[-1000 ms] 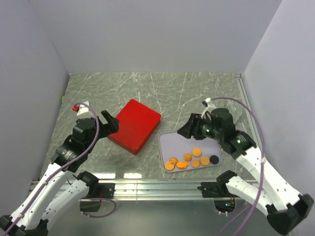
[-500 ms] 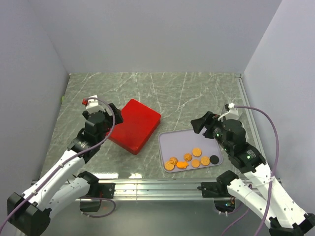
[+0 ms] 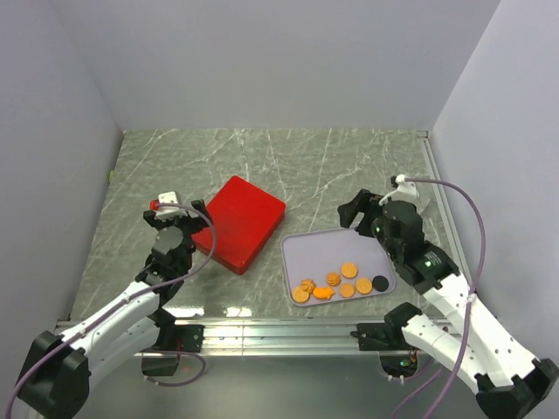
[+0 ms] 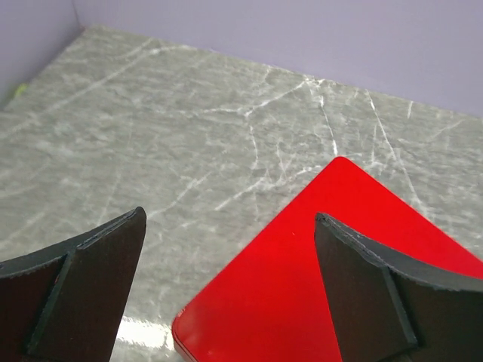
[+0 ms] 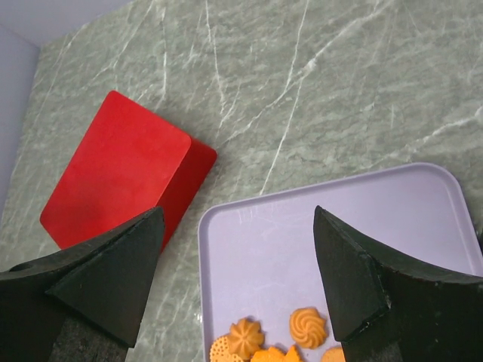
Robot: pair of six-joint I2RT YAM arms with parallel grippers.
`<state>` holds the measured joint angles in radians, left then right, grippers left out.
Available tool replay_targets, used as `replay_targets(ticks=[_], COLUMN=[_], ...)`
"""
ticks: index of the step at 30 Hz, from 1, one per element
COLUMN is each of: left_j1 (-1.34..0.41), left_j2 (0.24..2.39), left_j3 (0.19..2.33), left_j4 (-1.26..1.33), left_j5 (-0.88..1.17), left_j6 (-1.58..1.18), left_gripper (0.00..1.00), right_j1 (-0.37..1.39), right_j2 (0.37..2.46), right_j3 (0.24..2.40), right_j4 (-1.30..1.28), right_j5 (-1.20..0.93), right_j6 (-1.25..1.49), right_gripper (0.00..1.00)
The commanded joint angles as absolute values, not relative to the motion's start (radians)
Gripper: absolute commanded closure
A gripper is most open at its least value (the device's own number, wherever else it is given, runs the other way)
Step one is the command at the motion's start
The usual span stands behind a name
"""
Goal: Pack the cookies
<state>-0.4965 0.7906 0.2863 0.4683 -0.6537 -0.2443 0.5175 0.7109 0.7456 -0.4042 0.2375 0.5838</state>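
Observation:
Several orange cookies and one black cookie lie along the near side of a lavender tray. In the right wrist view the orange cookies sit low in the frame on the tray. My right gripper hangs open over the tray's far side, its jaws holding nothing. A closed red box rests left of the tray. At the box's left edge my left gripper stands wide open and empty; in its wrist view the gripper frames the box's corner.
The green marbled table is walled by pale panels at the back and both sides. A metal rail runs along the near edge between the arm bases. The red box lies close to the tray's left rim.
The left arm has come down a little, keeping its open gripper above the table by the box's left edge. The right gripper has opened wider and pulled back to the right over the tray.

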Motion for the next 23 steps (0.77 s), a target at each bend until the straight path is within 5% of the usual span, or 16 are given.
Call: replay_targets(ticks=[1, 23], left_j1=[-0.494, -0.209], left_j2=[0.830, 1.095], left_j3=[0.255, 0.137], left_j4=[0.692, 1.006], left_j5=[-0.670, -0.518], left_j6=[-0.153, -0.210], left_gripper=[0.01, 0.01], right_j1=[0.517, 0.514], right_j2=[0.775, 0.968], right_j3=[0.816, 0.965], right_j4=[-0.334, -0.388], right_j5=[0.250, 0.150], right_j6=[0.540, 0.459], right_gripper=[0.14, 0.14])
